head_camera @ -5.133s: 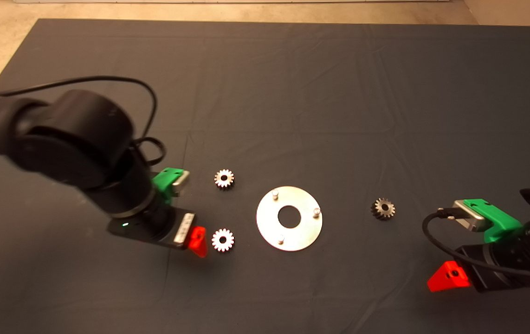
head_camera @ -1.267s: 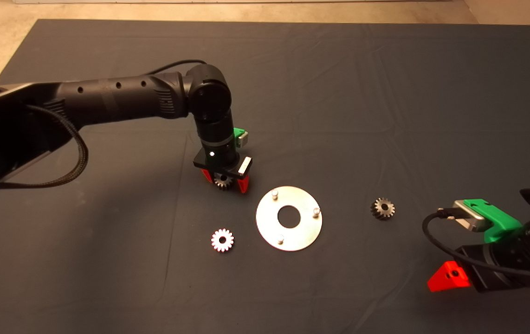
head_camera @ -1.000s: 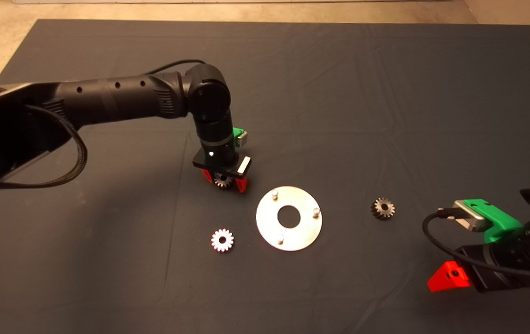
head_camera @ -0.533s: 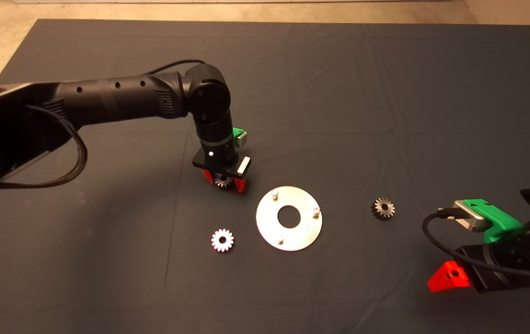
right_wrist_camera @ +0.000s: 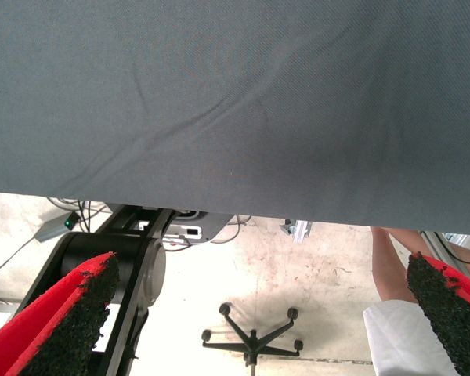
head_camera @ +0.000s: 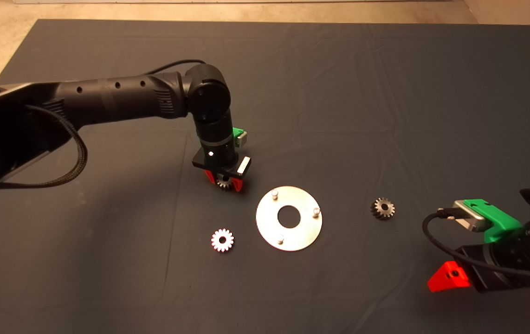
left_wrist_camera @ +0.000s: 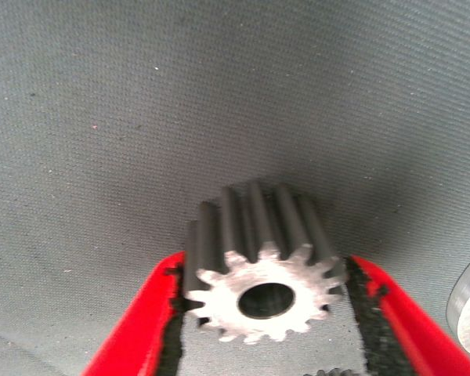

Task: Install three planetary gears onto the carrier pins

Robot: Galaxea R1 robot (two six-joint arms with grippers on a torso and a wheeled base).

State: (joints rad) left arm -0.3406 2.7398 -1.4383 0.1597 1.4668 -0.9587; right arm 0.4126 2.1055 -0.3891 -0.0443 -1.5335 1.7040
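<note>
Gripping a silver gear (left_wrist_camera: 260, 274) by its toothed rim, the left gripper (head_camera: 222, 182) stands just beside the disc (head_camera: 303, 234), on the side away from the right arm. In the left wrist view both pads (left_wrist_camera: 175, 313) press the teeth from opposite sides, the bore faces the camera and the gear's axis runs along the fingers, so it looks roughly parallel to the pins. The nearest pin (head_camera: 274, 195) lies a short way off toward the right arm and slightly nearer the robot; that sideways offset is what the coming move has to close before lowering. No gear sits on any pin yet. A second silver gear (head_camera: 222, 240) lies on the mat (head_camera: 339, 93) near the disc, a dark gear (head_camera: 383, 208) beyond it. The right gripper (head_camera: 450, 276) waits at the lower right edge, fingers spread wide with nothing between them
</note>
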